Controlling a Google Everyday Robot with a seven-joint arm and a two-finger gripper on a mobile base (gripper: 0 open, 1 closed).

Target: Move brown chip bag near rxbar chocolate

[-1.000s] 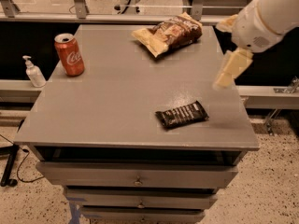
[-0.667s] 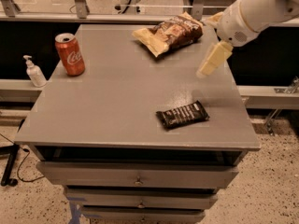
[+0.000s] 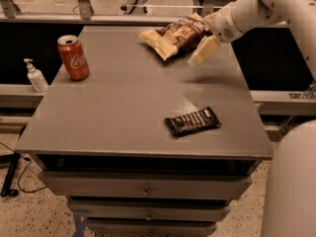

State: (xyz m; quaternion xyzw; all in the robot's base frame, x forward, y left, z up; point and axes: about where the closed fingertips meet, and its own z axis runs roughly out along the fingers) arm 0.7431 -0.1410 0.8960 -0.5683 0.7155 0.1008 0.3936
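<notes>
Got the gripper (image 3: pixel 203 51) hanging just right of the brown chip bag (image 3: pixel 173 36), probably prepping a grab for the bag, can't tell how open.

The cream two-finger gripper (image 3: pixel 203 52) is held over the far right of the grey table top (image 3: pixel 123 107), just beside the crinkly dark brown chip bag (image 3: pixel 175 33). Bare surface is left between that bag and the glossy black wrapped rxbar chocolate (image 3: pixel 192 121) near the front right. The far left is taken by an upright red soda can (image 3: pixel 73 57), well apart from both
</notes>
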